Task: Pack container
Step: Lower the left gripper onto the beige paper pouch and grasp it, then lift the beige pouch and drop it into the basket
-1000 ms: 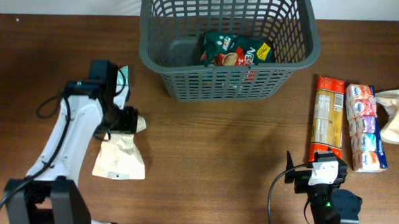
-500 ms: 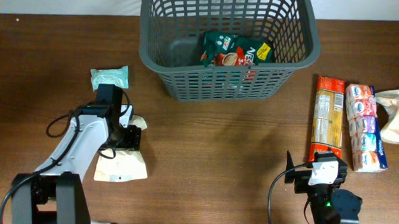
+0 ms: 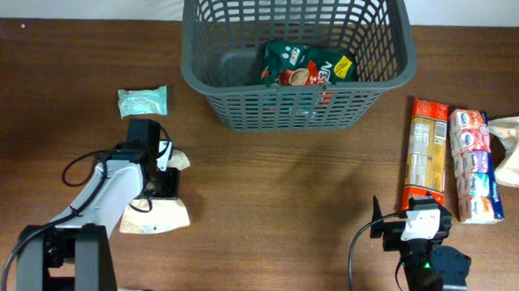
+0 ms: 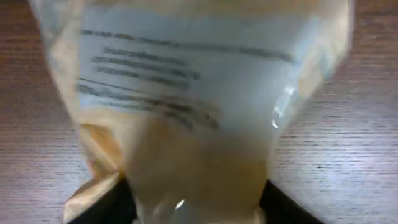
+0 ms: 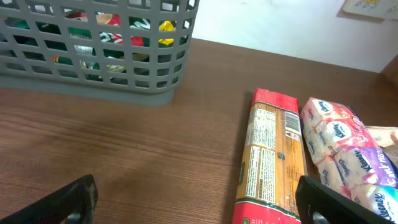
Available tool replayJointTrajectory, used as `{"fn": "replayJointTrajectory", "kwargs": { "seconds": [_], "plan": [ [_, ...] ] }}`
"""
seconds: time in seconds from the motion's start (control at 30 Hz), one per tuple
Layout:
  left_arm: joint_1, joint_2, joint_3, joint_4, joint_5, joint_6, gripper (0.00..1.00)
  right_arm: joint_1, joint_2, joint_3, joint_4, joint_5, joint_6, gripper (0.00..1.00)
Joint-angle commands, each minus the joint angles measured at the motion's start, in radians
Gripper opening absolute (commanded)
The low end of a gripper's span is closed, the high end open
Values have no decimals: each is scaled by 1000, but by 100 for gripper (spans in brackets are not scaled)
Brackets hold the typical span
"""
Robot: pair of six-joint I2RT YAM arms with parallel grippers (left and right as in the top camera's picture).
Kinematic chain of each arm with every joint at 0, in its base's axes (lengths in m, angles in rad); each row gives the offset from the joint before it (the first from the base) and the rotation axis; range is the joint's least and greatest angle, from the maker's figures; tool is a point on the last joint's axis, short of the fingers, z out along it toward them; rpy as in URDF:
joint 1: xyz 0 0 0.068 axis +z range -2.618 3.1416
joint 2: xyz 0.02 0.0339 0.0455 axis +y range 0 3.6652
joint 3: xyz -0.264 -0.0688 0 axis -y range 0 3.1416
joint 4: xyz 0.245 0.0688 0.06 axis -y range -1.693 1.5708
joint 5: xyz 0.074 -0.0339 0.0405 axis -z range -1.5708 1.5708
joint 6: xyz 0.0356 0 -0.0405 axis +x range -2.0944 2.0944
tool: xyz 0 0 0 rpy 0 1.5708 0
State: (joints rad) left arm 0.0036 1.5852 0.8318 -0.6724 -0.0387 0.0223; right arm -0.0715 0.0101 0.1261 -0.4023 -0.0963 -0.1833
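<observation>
The tan bag [image 4: 199, 112] fills my left wrist view, its print too blurred to read. My left gripper [image 4: 196, 210] shows only as dark corners at the bottom edge, its grip unclear. My right gripper [image 5: 199, 204] is likewise cropped by its own view's bottom edge.

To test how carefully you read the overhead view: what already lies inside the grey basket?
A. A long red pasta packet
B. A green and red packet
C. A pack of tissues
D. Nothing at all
B: the green and red packet lies inside the basket, while the pasta packet and the tissue pack lie on the table to its right.
</observation>
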Motion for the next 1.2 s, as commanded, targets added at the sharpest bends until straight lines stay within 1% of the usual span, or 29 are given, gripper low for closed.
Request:
{"fn": "replayJointTrajectory", "kwargs": {
  "seconds": [0.0,0.07,0.2,0.3,0.4,0.57,0.7,0.8,0.93,1.03,1.17],
  "plan": [
    [6,10,-31,5,20,3,20,-8,-6,-8,2,-5,8,99],
    [6,10,-31,7,20,3,2,-8,-6,-8,2,-5,8,99],
    [6,4,-14,-13,19,3,2,-8,-6,-8,2,-5,8,99],
    [12,-19,62,-77,16,4,2,-8,-6,-8,2,-5,8,99],
    [34,-53,195,-165,16,4,2,-8,-6,-8,2,-5,8,99],
    [74,-92,470,-308,16,5,2,-8,-6,-8,2,-5,8,99],
    [91,-102,653,-364,16,16,2,-8,-6,-8,2,-5,8,99],
    [91,-104,776,-368,16,59,2,-8,-6,-8,2,-5,8,99],
    [91,-104,946,-348,21,73,2,-8,-6,-8,2,-5,8,99],
    [87,-104,1049,-306,132,158,2,-8,-6,-8,2,-5,8,99],
    [76,-104,1143,-224,277,175,2,-8,-6,-8,2,-5,8,99]
  ]
}}
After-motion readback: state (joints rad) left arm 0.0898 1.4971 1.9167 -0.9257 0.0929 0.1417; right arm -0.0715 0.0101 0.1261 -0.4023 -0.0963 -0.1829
